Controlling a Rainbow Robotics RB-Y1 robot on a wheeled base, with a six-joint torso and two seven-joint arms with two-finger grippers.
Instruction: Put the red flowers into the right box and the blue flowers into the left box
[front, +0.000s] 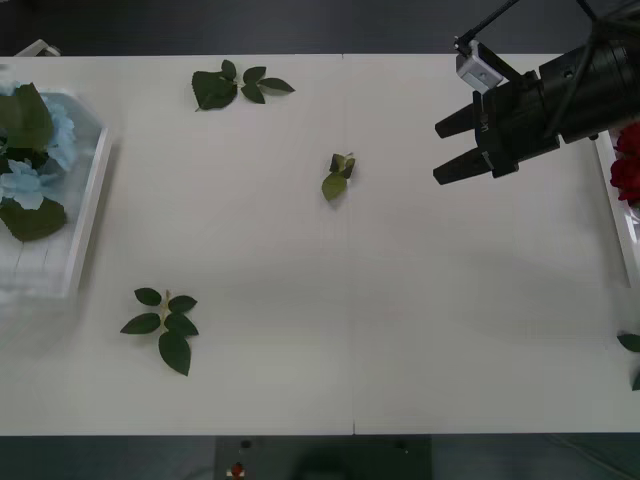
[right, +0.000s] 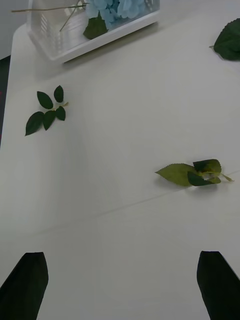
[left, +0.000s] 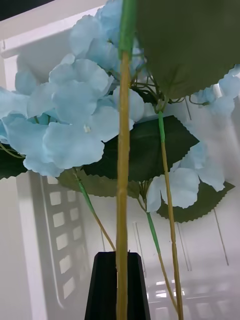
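- Counter (front: 400, 330): a wide white surface carrying four loose leaf sprigs and a box at each end.
- The right tool (front: 448, 148) hangs above the counter's far right part, its two black fingers spread wide apart and pointing toward the middle, with nothing between them. In the right wrist view the same fingers (right: 24, 290) sit at the two corners over bare counter.
- The right box (front: 618, 215) shows as a white rim at the counter's right edge, just beside and partly under the right arm; the red flowers (front: 627, 165) lie inside it, seen as a deep red bloom at the picture's edge.
- The left box (front: 88, 215), translucent white, stands at the counter's left end. The blue flowers (front: 28, 180) lie in it as pale blue clusters among large dark green leaves.
- The left tool (left: 117, 287) is inside the left box, right among the blue flowers. Its black fingers are drawn together around a thin yellowish stem (left: 122, 200) that runs up to the blooms, with the box's gridded wall close behind.
- A small pale-green sprig (front: 340, 175) lies near the counter's middle, well apart from both boxes.
- A dark-leaved sprig (front: 165, 325) lies near the front on the left side.
- Another leaf cluster (front: 235, 85) lies close to the far edge, left of centre.
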